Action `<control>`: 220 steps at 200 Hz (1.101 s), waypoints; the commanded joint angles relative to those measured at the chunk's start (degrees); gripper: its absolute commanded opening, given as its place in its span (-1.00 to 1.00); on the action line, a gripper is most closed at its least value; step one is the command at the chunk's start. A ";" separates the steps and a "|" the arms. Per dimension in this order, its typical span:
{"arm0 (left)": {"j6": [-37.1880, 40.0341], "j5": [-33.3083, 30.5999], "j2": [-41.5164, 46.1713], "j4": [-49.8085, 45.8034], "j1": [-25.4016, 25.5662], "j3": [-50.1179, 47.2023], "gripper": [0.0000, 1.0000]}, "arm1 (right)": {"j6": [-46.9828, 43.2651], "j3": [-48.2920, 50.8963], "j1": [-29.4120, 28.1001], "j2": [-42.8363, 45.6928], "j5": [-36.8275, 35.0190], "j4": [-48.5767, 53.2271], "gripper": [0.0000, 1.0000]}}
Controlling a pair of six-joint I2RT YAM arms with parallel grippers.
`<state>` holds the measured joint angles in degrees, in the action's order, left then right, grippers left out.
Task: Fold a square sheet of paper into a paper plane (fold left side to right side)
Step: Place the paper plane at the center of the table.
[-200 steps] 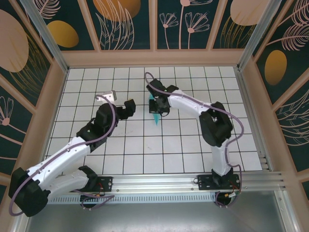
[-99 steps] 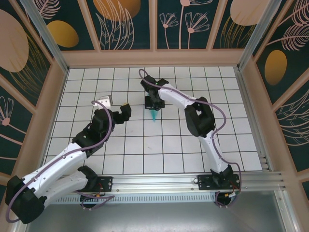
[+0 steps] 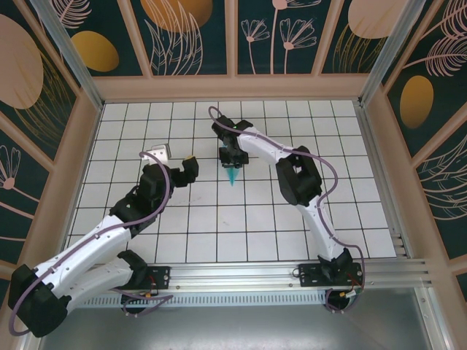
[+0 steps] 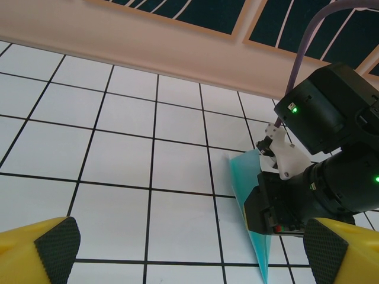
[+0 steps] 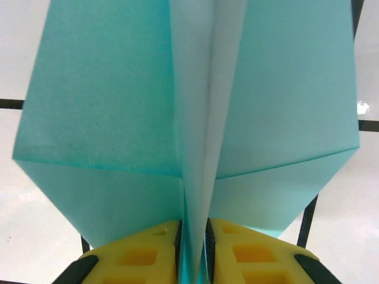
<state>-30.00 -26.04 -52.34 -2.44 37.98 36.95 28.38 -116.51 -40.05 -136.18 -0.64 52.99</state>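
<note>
Nearest the bases, over the white tiled table (image 4: 118, 118): left pincer (image 4: 195, 254) spread wide and empty, yellow fingers (image 4: 50, 248) faced with black ribbed pads. Just right of it, the paper plane (image 4: 243, 177), thin matte turquoise, crisp creases, slim dart shape, long axis running near to far, nose toward the bases. Pinched near its middle by the centre keel in the right pincer (image 5: 193, 248), wings splayed either side. Unclear whether the nose touches the table

The paper plane (image 5: 118, 106) is thin, matt paper. The right gripper (image 5: 192, 234) is smooth plastic. The table (image 4: 118, 118) looks smooth and shiny.
</note>
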 commanded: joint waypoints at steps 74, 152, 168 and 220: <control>0.30 -0.52 -0.86 -0.30 0.06 0.00 0.97 | -1.40 -2.40 -0.99 2.55 -3.55 4.96 -0.32; -4.16 -1.00 -3.80 0.04 -0.02 -0.61 0.97 | -1.14 3.94 -2.91 15.85 -3.79 2.67 0.06; -6.06 -0.06 -4.00 0.24 -1.12 -0.62 0.97 | -1.55 7.13 -3.10 20.15 -4.85 0.98 0.11; -7.44 7.32 -3.50 0.15 -10.25 0.95 0.97 | -5.92 23.94 -1.98 39.47 -14.28 -9.74 0.39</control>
<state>-35.92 -22.33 -56.23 -2.39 32.12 36.95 25.47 -99.04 -42.83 -104.55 -7.62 48.49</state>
